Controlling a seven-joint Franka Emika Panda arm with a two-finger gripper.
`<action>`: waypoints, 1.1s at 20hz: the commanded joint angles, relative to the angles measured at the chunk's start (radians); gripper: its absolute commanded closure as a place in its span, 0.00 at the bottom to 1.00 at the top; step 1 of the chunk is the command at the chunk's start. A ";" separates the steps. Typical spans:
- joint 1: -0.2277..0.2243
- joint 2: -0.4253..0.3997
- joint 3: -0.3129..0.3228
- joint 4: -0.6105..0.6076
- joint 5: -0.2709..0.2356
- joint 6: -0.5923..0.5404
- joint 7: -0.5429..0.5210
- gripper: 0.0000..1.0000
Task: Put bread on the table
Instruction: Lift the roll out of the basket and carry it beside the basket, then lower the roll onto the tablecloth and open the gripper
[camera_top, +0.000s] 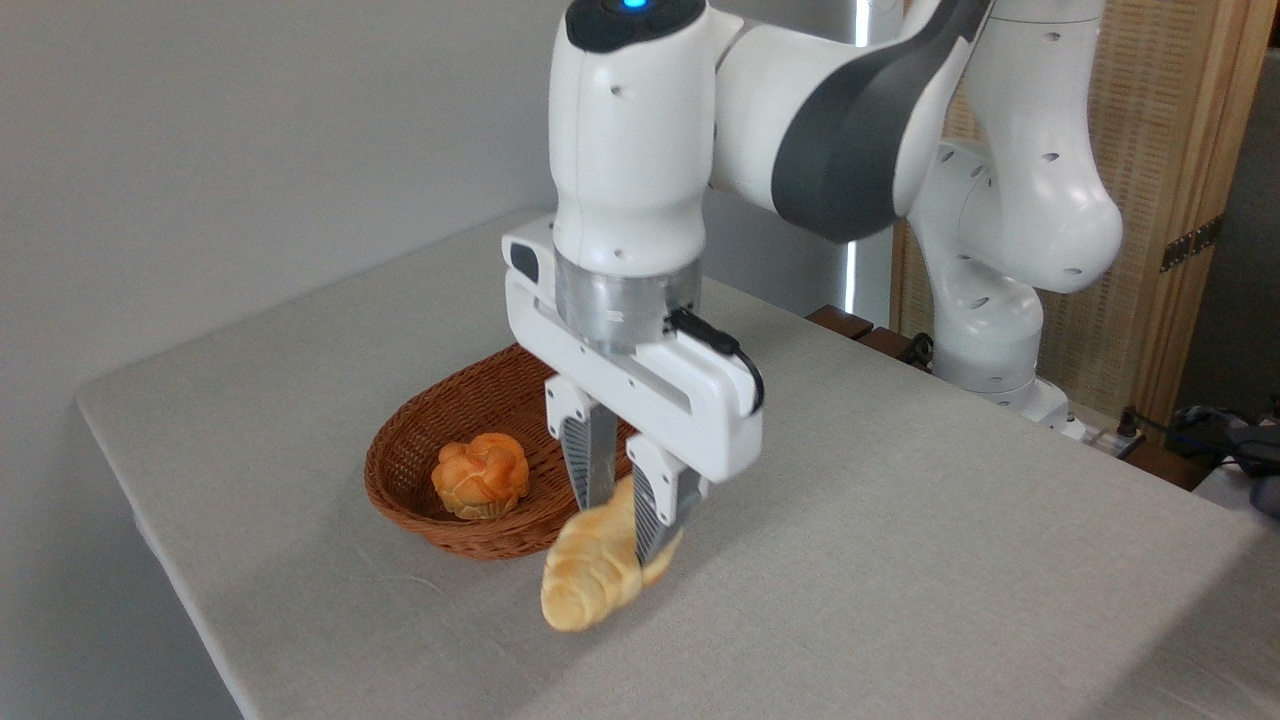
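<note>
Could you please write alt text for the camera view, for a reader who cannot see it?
A white robot gripper releases a long pale loaf above a grey table, beside a wicker basket containing an orange bun.

bun (481, 476) in basket (400, 450) on table (900, 560), bread (592, 575) between fingers (655, 510) right of basket

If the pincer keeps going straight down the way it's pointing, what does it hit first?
Probably bare table. The pincer points down, opening around the bread, whose lower end would land first, just in front of the basket. Depth is hard to judge, so the basket rim may be close.
</note>
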 joint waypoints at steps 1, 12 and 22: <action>-0.008 0.050 0.017 0.026 0.043 0.020 0.013 0.18; -0.009 0.067 0.003 0.047 0.039 0.040 -0.030 0.01; -0.015 0.038 -0.053 0.145 0.004 -0.067 -0.142 0.00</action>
